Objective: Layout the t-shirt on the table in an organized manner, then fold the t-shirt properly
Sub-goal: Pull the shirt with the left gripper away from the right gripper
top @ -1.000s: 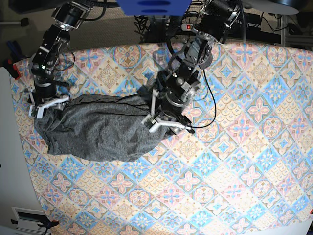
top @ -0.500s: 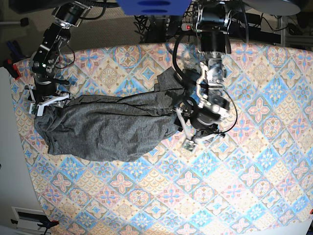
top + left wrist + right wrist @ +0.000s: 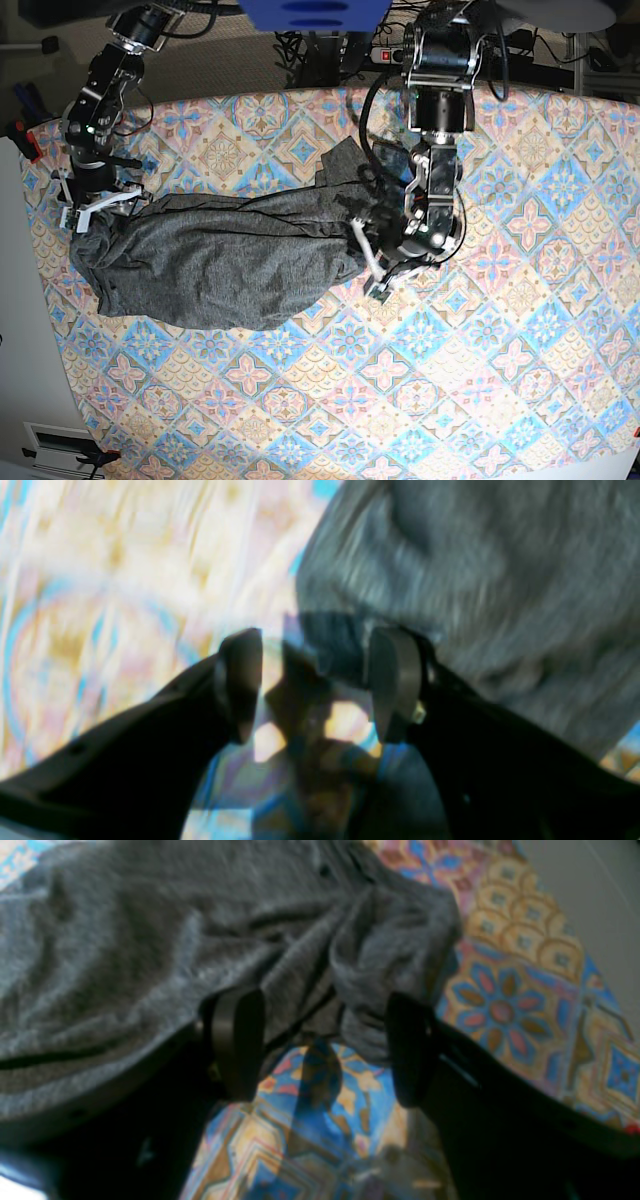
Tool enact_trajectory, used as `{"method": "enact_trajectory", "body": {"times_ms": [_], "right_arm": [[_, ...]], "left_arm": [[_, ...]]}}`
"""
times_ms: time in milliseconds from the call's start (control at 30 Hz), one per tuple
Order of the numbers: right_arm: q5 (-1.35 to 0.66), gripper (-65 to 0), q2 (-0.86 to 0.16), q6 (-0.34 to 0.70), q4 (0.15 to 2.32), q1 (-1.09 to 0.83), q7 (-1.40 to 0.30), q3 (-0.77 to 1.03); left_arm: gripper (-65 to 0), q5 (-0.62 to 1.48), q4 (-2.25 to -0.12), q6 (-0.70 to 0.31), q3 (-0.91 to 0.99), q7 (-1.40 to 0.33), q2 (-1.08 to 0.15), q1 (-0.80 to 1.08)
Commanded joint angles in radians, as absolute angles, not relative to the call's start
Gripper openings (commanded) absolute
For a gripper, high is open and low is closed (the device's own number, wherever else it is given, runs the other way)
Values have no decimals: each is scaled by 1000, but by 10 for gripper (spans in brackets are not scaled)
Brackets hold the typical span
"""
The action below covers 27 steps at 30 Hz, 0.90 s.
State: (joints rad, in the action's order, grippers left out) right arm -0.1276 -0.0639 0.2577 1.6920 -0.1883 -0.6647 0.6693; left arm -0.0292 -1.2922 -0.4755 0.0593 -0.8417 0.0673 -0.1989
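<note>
The charcoal-grey t-shirt [image 3: 220,255] lies bunched in a long heap across the left half of the patterned table [image 3: 520,330], with a flap sticking up toward the far side. My right gripper [image 3: 92,208] is at the shirt's left end. In the right wrist view it [image 3: 322,1045] stands open, with a bunched fold of the t-shirt [image 3: 150,940] lying below its fingers [image 3: 237,1040]. My left gripper [image 3: 372,268] is at the shirt's right end. In the blurred left wrist view it [image 3: 317,680] is open, low over the cloth edge of the t-shirt [image 3: 500,580].
The table's left edge [image 3: 45,300] runs close to the shirt, with a white surface beyond it. Cables and a power strip [image 3: 385,55] lie past the far edge. A blue object [image 3: 310,12] hangs at the top centre. Bare patterned cloth spreads right and toward the front.
My left arm turned and came down at the shirt's right end and now hovers at its edge. The shirt's right end spread out, and a flap appeared at the far side. My right gripper edged slightly away.
</note>
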Motion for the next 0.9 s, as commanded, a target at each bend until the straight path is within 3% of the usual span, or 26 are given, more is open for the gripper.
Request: {"method": "enact_trajectory", "body": {"times_ms": [0,100,167,300,533,767,867], "right_arm": [[-136,-277,-76,259,1712,-186,-642,673],[-136,-277,-76,259,1712,-196,-642,673],[-136,-277,-76,259,1718,-196,-642,673],[-136,-277,-76,259,1725,-196,-642,673],[-136,-277,-77,259,1730,-193,-642,705],[-136,-277,-77,262,1727,-188,-642,757],[-136,-277,-77,262,1725,-188,-642,757]], "left_arm": [[-308,-13,-1293,-483,58,-854,73,-202],[-318,50,-1283,-486,53,-822,70,-202],[-375,88,-1254,-515,33,-823,68,-208],[-641,127,-1161,-539,-15,-817,71,-243],[-650,143,-1144,-538,-8,-816,67,-275],[-650,142,-1345,-544,217,-865,-12,-262],[-650,142,-1383,-544,226,-891,-65,-257]]}}
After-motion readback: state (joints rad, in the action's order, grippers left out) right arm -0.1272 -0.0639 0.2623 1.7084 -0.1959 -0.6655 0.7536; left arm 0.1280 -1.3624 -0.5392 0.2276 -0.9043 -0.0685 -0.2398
